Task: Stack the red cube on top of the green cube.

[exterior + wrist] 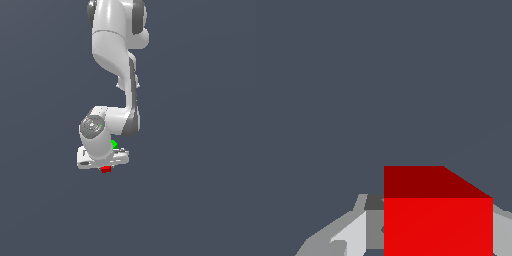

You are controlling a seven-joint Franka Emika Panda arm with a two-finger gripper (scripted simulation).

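Below the wrist in the exterior view, the white gripper (105,164) hangs low on the arm (116,55), with the red cube (105,170) poking out right under the gripper body. Only a small part of the cube shows there; the fingers themselves are too small to make out in that view.

Wrist view is clearer: red cube (438,225) fills the space at the gripper (438,235), grey fingers (351,235) flanking it on either side and pressed up to its faces. Reads as clenched on the red cube. Cube sits square to the camera, one bright face toward the lens and a darker face above it.

Green cube (114,144) shows as a small green sliver in the exterior view, mostly hidden behind the wrist link, slightly to the exterior view's right of the red cube and higher in the picture. Cannot tell from this angle whether the two cubes are touching or how far apart they are in depth. Green cube does not show in the wrist view; everything beyond the red cube there is flat dark grey-blue ground (356,90).
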